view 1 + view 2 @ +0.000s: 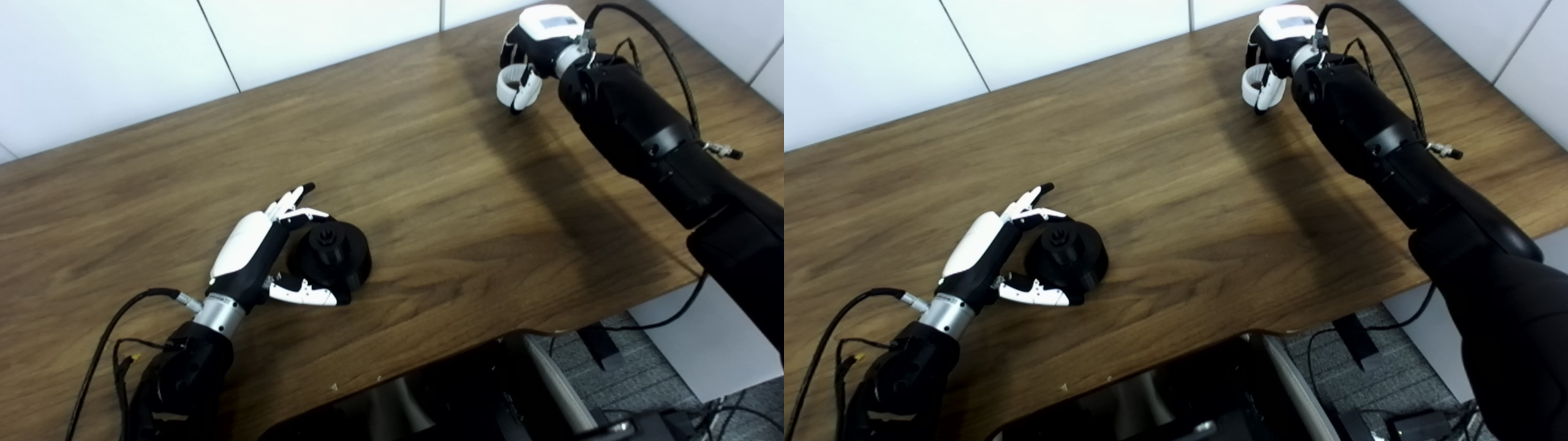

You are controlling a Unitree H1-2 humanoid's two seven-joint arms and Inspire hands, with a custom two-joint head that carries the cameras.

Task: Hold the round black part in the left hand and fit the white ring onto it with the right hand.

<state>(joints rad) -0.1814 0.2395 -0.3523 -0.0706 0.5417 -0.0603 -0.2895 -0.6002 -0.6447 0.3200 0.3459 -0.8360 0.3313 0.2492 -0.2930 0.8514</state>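
Wooden table (429, 202): dark walnut grain, fills most of the frame, white wall panels behind.

Right hand (528, 58): upper right of frame, fingers curled around the white ring.

Left hand (269, 251): lower left, resting on the table, fingers spread, thumb and fingers flanking the round black part, touching its near side without enclosing it.

Round black part (331, 254): matte black disc with a raised central hub, lying flat, lower left of centre.

White ring (511, 86): a broad white band, partly hidden by the fingers.

Right eye view shows more of the right forearm; left eye view shows the ring's curve more clearly.
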